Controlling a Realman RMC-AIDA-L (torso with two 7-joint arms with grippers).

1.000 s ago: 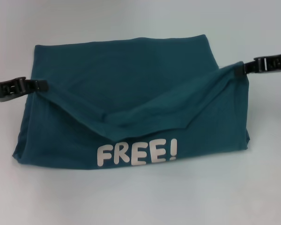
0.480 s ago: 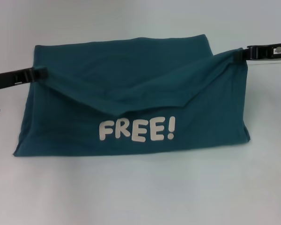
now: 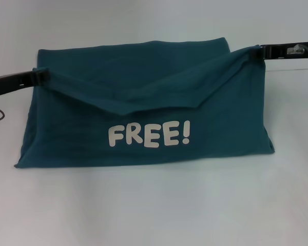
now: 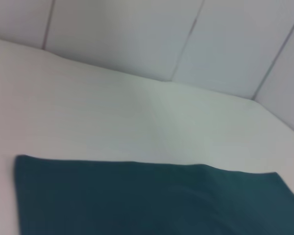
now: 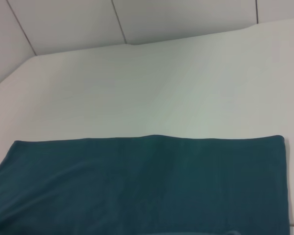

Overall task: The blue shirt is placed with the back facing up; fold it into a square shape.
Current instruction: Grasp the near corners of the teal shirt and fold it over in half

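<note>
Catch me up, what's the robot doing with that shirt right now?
It's mid-fold on the blue shirt. The left gripper pinches one corner of the near layer and the right gripper pinches the opposite corner, both held up off the table. The lifted layer sags in the middle between them, with the white FREE! lettering facing the head camera. The far part of the shirt lies flat on the table.
</note>
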